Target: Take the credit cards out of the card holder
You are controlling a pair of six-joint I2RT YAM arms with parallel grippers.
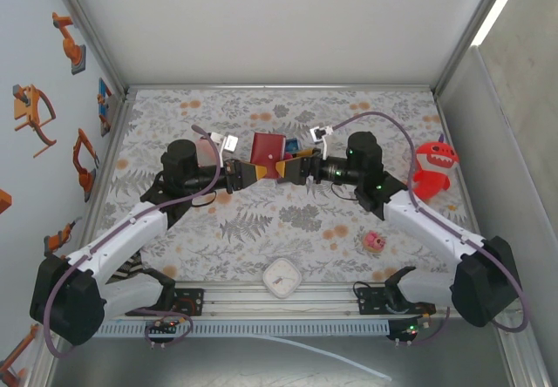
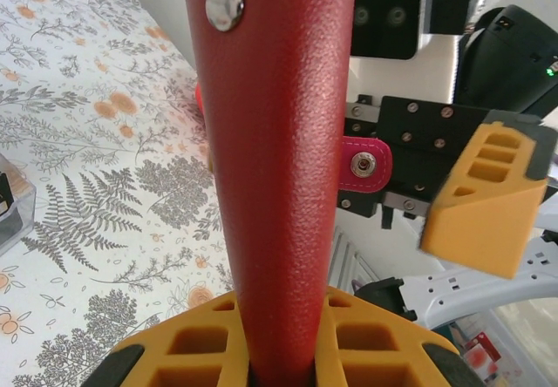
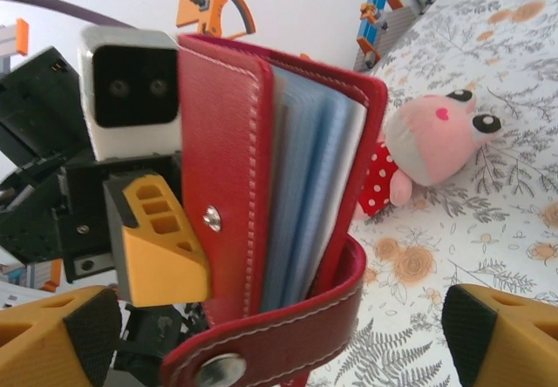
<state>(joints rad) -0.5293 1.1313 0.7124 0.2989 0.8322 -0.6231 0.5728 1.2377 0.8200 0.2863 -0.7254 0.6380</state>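
One card holder is clamped upright above the counter by the left gripper. The right gripper is spread wide close by. The blue-grey leaves are seen edge-on and cannot be counted.

Plush toy nr card holder.

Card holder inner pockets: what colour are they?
The card holder has pale blue-grey inner pockets, clearest in the right wrist view.

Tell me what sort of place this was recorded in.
Probably a lab robot cell: white panels on an aluminium frame enclose a floral-cloth table, robot-arm stickers mark the left wall, and a red toy sits as a prop.
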